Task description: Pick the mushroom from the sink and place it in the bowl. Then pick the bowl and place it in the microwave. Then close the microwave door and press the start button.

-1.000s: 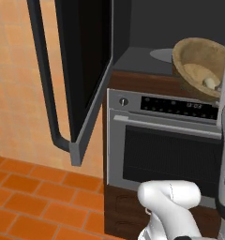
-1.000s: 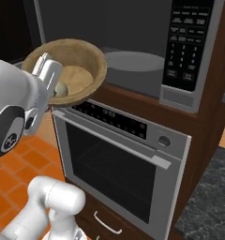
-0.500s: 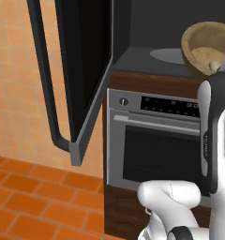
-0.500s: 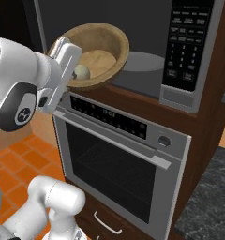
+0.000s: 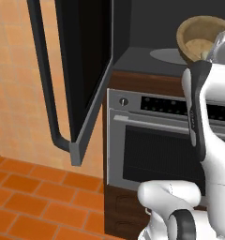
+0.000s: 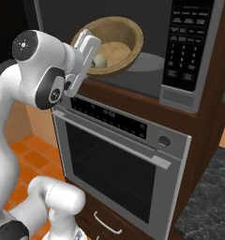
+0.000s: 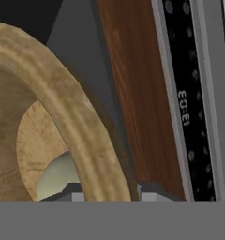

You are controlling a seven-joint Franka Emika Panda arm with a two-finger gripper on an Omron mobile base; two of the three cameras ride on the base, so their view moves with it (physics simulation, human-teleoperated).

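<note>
My gripper [image 6: 88, 52] is shut on the near rim of the brown wooden bowl [image 6: 115, 43], holding it tilted in the air at the mouth of the microwave [image 6: 147, 28]. The pale mushroom [image 6: 100, 61] lies inside the bowl close to the fingers. In the hand view the bowl's rim [image 7: 72, 117] runs between my fingertips [image 7: 149, 191], with the mushroom [image 7: 58, 176] just inside it. From the left base view the bowl [image 5: 203, 35] hangs over the grey turntable [image 5: 168, 55]. The microwave door [image 5: 81, 70] stands swung open to the left. The sink is out of view.
The steel oven [image 6: 114, 164] with its display strip sits directly under the microwave. The microwave's keypad panel [image 6: 182, 47] is right of the cavity. The door's long dark handle [image 5: 46, 93] juts out at the left. Orange floor tiles [image 5: 34, 197] lie below.
The arm has carried the bowl, with the mushroom in it, upward and toward the microwave opening. The grip on the rim is the same, and the door has not moved.
</note>
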